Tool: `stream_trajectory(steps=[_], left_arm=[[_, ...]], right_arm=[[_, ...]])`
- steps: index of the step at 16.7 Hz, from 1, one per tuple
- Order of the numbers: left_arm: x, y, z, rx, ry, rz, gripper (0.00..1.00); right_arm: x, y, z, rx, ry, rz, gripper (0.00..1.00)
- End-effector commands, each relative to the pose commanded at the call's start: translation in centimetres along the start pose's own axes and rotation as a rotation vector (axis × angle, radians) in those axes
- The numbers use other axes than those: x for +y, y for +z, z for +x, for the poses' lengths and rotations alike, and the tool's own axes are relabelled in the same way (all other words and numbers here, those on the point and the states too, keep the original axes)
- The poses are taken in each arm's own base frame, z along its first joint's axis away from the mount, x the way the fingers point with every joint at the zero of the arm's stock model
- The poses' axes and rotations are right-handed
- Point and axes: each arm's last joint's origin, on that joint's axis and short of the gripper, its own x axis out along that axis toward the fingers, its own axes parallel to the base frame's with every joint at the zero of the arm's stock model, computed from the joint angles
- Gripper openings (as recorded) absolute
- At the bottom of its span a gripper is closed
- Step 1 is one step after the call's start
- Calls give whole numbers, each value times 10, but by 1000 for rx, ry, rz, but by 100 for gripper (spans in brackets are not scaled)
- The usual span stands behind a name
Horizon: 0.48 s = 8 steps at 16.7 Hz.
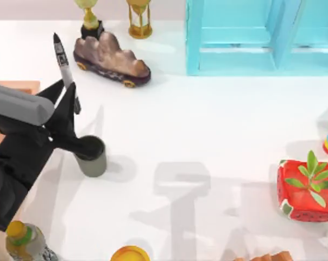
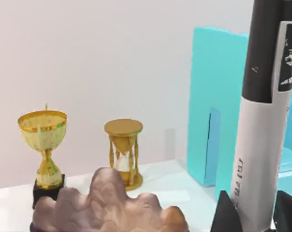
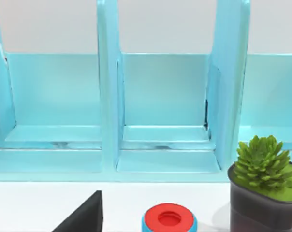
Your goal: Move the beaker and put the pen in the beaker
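pen (image 1: 62,60) | clamped upright in left pincer (image 1: 66,106) | arm reaching over beaker (image 1: 92,157)

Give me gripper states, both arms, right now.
Left gripper: closed on the pen, beside the beaker.
Right gripper: state cannot be told.

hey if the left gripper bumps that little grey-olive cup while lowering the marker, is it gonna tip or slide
The small grey-olive cylindrical beaker looks taller than wide and empty, so it is probably light and might tip from a bump near its rim. On the smooth white table it may slide instead. The left gripper holds the slim black pen just beside it.
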Motion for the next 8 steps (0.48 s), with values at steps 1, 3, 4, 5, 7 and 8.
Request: stream_trajectory(steps=[1,3,4,5,7,8], left_arm=[[0,-1,2,-1,0,0,0],[0,-2,3,-2,-1,-1,0],[0,-2,3,-2,-1,-1,0],[0,-2,3,-2,-1,-1,0],[0,-2,3,-2,-1,-1,8],[0,-2,3,-2,-1,-1,15]], right_arm=[[0,0,0,0,0,0,100],[0,0,0,0,0,0,100],[0,0,0,0,0,0,100],[0,0,0,0,0,0,100],[0,0,0,0,0,0,100],[0,0,0,0,0,0,100]])
